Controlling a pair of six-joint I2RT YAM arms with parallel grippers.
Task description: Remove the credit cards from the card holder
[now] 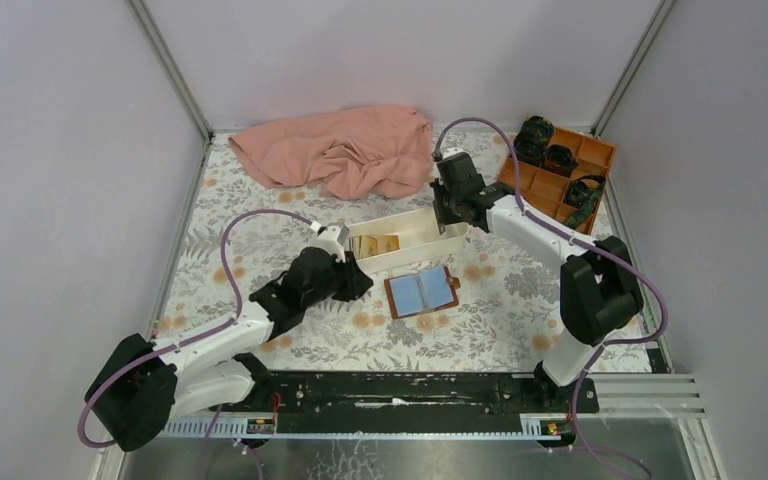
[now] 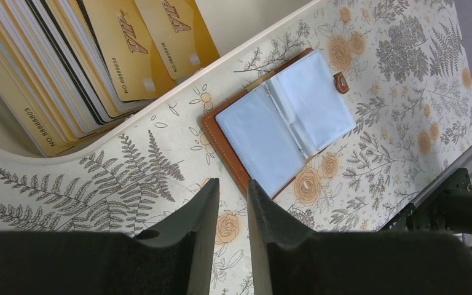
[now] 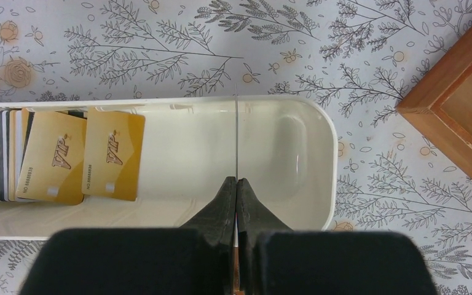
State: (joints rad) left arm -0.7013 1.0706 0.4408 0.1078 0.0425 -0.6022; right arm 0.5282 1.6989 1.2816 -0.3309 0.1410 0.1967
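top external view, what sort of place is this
Probably a robot test cell, not a home: plain pale walls with metal frame posts box in a table under a floral cloth, the left arm and right arm are bolted to a rail, and props like a pink cloth lie about.

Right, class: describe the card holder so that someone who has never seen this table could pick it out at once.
On the floral table, find the long white tray near the middle. Beside it, toward the table's near edge, lies the card holder, a small wallet spread open. It alone has a brown leather border, pale blue pages and a snap tab.
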